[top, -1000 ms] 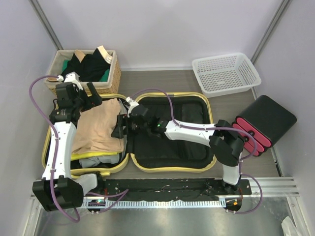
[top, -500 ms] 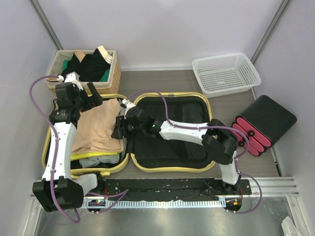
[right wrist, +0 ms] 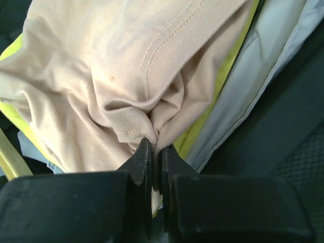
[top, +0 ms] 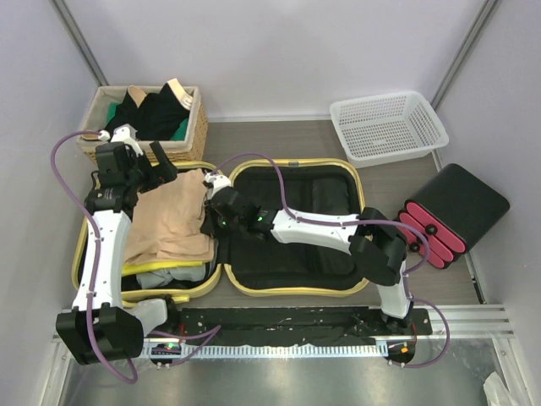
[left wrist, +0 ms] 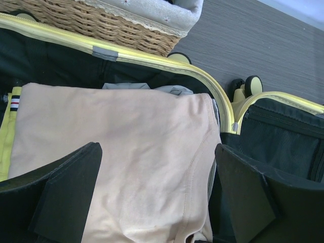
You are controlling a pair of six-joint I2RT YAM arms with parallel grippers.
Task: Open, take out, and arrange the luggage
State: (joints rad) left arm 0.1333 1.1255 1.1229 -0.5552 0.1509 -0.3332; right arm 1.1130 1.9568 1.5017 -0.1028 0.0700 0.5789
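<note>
The suitcase [top: 279, 266] lies open flat at the left centre of the overhead frame, with a beige shirt [right wrist: 101, 66] in its left half. The right gripper [right wrist: 156, 147] is pinched together on the shirt's bunched ribbed edge. The left gripper [left wrist: 157, 152] hangs spread wide above the shirt.

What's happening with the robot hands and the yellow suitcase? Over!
Right gripper shut on beige shirt, at its edge. Left gripper open above the shirt. Luggage open flat, clothes inside. Nothing lying on the shirt.
</note>
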